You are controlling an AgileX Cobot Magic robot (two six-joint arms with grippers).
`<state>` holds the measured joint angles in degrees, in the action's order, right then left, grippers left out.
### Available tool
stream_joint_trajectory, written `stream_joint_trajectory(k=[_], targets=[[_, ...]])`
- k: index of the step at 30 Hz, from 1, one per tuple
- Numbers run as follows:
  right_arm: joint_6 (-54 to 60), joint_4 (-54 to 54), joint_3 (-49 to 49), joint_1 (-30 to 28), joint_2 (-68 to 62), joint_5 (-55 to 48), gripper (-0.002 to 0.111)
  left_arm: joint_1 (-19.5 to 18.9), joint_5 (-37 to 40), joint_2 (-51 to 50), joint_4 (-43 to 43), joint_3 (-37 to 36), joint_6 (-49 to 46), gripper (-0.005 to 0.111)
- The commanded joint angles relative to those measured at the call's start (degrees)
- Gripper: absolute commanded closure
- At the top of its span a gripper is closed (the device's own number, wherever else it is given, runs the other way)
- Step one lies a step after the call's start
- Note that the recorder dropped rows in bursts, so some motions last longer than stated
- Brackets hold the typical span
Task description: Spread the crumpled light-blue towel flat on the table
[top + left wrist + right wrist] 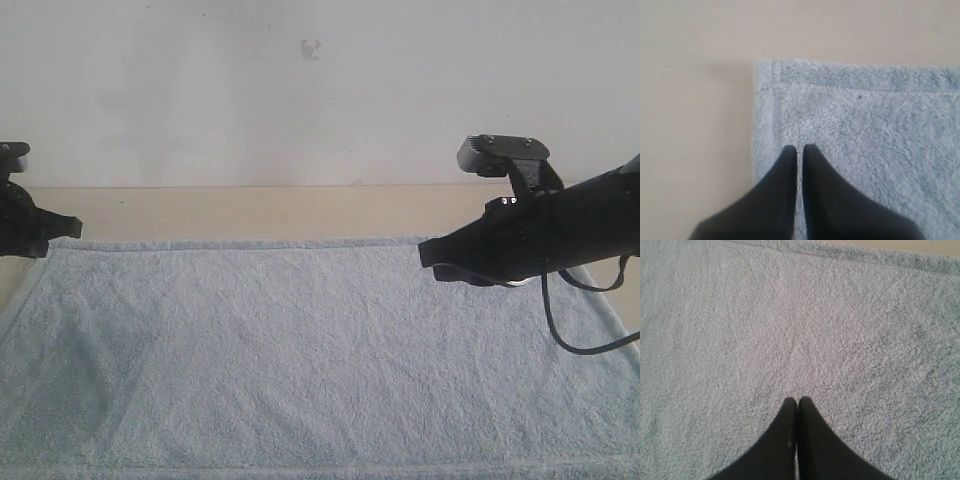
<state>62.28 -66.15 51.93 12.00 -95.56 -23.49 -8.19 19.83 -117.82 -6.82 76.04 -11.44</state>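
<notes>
The towel [300,360] lies spread open and flat, and its nearest hem runs straight across the closest part of the exterior view. From that hem the fluffy pale-blue pile stretches away smooth, with only faint creases. Farther along, over the towel's far right part and just inside its far hem, my right gripper [427,257] hangs on its black arm, a dark cable [570,335] looping down beside it. Its fingers [785,435] are pressed together tip to tip with nothing between them, and only towel pile shows under them. The tips do not touch the pile. At the towel's far left corner sits my left gripper [68,230]. Its fingers [782,180] are drawn almost together, leaving a hairline slit through which pale pile shows. They grip nothing. They point at the corner from just inside the side hem, where the stitched border turns square and lies flat. Beside that corner and beyond the towel's far hem the table [250,212] shows bare cream-beige. Beyond the table's far edge rises the pale wall [200,90], with a small grey mark [311,48] high above the towel's middle.
</notes>
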Motion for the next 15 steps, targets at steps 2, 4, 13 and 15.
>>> stream_joint_trajectory(k=[2,4,13,15], targets=[[0.67,-0.10,-0.10,0.04,0.61,-0.49,0.108,-0.23,1.22,5.62,0.23,-7.47,-0.68,0.103],[0.68,-0.10,-0.10,0.04,0.61,-0.37,0.108,-0.23,2.83,7.65,-1.22,-11.46,-0.68,0.103],[7.09,-8.17,-2.67,0.04,0.61,-0.34,0.108,-0.23,3.55,22.31,-4.31,-25.18,0.26,0.103],[8.88,-10.29,-2.82,0.04,0.61,-1.54,0.108,-0.23,3.55,27.06,-6.43,-26.78,0.25,0.103]])
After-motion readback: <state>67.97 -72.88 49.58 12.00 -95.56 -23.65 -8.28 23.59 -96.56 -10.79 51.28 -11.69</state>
